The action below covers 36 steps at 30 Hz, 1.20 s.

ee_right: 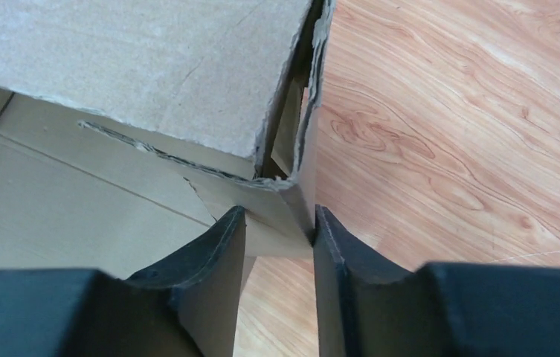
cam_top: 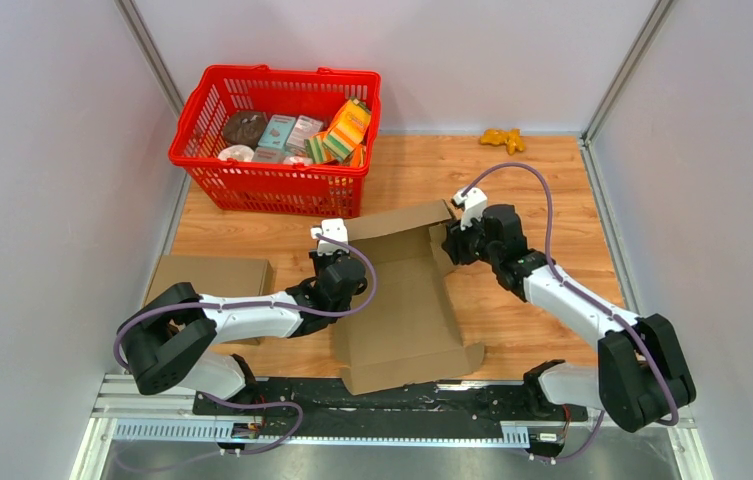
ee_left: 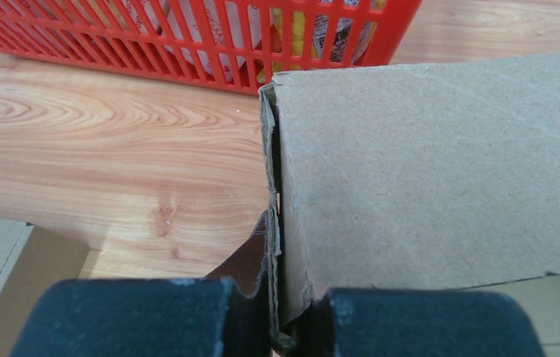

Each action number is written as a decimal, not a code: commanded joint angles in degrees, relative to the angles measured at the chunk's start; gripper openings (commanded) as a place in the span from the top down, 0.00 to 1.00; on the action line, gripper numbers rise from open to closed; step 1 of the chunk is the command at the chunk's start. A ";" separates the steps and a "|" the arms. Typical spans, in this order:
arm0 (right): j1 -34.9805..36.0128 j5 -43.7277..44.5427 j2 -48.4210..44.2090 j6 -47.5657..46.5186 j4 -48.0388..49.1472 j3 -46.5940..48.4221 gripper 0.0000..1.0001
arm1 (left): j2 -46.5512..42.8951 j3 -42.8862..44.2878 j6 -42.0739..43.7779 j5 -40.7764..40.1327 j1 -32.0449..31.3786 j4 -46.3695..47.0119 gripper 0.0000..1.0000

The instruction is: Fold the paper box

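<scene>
You are working one paper box at the frame's centre: its back wall is standing, and the front flaps are lying flat, unfolded. Your left gripper is clamping its left corner. Your right gripper is straddling the right corner, and I cannot tell whether it is gripping. One red basket and one closed cardboard box are waiting.

The red basket is standing close behind the paper box, leaving only a narrow strip of tabletop for my left hand, which is pinching the box's raised corner. A closed cardboard box is lying beside that arm. My right hand is straddling the opposite wall with its fingers apart; past it the wood is running free to the side panel, a small yellow object sitting far back.
</scene>
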 commanded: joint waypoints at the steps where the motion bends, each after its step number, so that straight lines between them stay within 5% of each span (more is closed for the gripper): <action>1: 1.98 -7.89 2.30 1.55 -4.57 1.34 0.67 | 0.11 0.73 -0.77 6.69 -1.01 0.87 1.00; 14: 2.51 -3.60 3.36 35.19 -0.26 3.36 0.65 | 0.11 0.82 -0.77 6.60 -1.09 0.70 1.00; 20: 4.36 2.63 3.36 23.03 -8.95 5.21 0.48 | 0.11 0.82 -0.77 6.77 -1.09 0.61 1.00; 26: 5.41 7.90 3.01 12.46 -5.28 2.48 0.37 | 0.55 1.17 -0.68 6.86 -1.01 0.61 1.00; 36: 12.25 22.19 12.05 12.37 8.17 4.42 0.51 | 0.29 1.00 -0.77 6.86 -1.09 0.52 1.00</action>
